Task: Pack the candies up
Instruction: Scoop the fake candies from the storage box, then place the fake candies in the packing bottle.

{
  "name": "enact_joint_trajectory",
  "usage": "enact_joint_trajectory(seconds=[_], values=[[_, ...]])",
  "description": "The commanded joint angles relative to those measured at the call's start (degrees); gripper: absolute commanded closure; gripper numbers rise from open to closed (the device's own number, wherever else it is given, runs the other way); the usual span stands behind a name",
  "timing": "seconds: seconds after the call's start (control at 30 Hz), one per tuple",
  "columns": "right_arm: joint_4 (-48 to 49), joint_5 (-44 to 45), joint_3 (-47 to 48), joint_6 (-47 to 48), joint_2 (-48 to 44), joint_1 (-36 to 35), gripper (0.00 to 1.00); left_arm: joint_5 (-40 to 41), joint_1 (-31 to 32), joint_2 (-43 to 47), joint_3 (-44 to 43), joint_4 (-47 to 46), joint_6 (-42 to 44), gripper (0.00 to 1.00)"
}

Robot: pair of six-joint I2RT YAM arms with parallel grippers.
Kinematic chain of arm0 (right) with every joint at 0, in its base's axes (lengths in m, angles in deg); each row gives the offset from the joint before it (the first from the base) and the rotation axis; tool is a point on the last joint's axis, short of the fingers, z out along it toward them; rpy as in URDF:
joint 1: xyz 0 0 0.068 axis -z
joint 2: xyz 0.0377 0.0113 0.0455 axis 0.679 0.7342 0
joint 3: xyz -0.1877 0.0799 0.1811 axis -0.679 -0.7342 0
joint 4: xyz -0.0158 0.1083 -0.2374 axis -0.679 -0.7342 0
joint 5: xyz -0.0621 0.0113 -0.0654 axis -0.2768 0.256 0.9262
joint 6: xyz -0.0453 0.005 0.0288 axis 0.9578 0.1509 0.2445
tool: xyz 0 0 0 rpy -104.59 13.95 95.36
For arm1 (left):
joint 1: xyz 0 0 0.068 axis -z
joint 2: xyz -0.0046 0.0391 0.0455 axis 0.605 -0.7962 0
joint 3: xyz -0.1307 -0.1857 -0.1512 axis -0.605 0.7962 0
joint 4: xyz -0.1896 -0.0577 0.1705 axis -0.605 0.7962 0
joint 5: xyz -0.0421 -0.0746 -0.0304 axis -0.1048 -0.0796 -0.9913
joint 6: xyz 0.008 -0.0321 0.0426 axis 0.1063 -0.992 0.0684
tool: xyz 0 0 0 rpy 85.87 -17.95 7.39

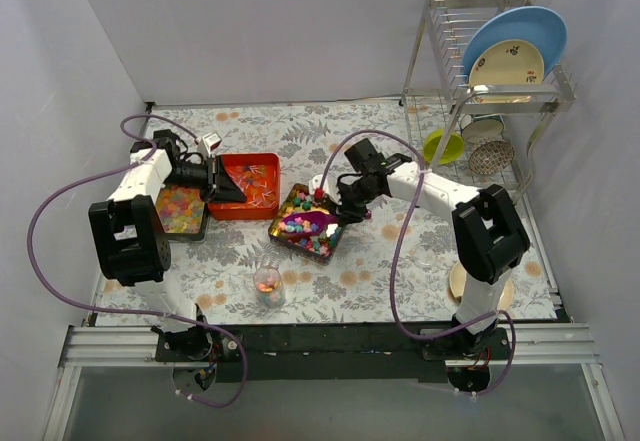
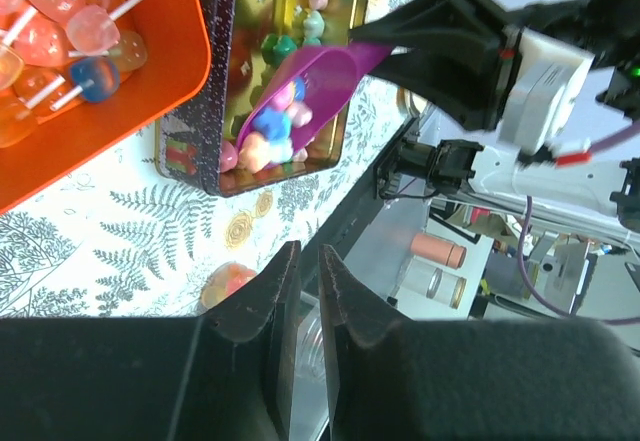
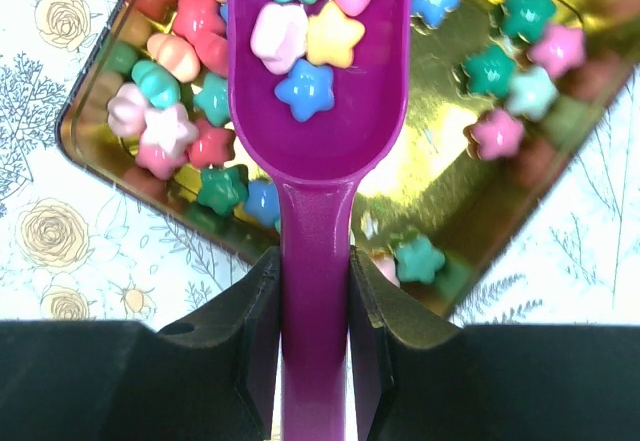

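Note:
Star-shaped pastel candies (image 3: pixel 305 31) fill the bowl of a purple scoop (image 3: pixel 320 111), which hovers over a gold tin (image 3: pixel 100 151) holding more of them. My right gripper (image 3: pixel 315 266) is shut on the scoop's handle. In the top view the scoop (image 1: pixel 318 223) is over the tin (image 1: pixel 290 236), with the right gripper (image 1: pixel 345 211) just right of it. My left gripper (image 1: pixel 233 190) hangs over the orange tray (image 1: pixel 262 166). Its jaws (image 2: pixel 308 256) stand a narrow gap apart with nothing between them. Clear-wrapped candies (image 2: pixel 60 21) on sticks lie in the orange tray (image 2: pixel 150 81).
A dark tray of multicoloured sweets (image 1: pixel 180 209) sits under the left arm. A small clear jar (image 1: pixel 268 286) with a few sweets stands near the front. A dish rack (image 1: pixel 490 71) with plates, a green bowl (image 1: pixel 443 146) and a plate (image 1: pixel 462 283) occupy the right side.

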Motion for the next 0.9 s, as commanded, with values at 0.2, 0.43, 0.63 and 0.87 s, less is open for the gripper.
enact_joint_trajectory(seconds=[0.2,0.43,0.63,0.87], values=[[5.51,-15.56,-5.23,-3.31,-8.50,6.51,0.99,-1.01,-2.54,1.42,-4.56,5.09,5.27,0.87],[8.70,-18.91,-6.66,-5.00,-15.35,7.48,0.99,1.09,-3.15,2.47,-3.87,3.08,5.01,0.87],[-6.24,-18.90,-0.06,2.13,-18.26,6.69,0.99,6.25,-3.68,5.28,-0.62,-0.87,2.56,0.81],[-14.33,-16.72,5.48,3.45,-20.29,2.65,0.99,31.44,-3.77,11.42,1.22,-8.61,-2.54,0.76]])
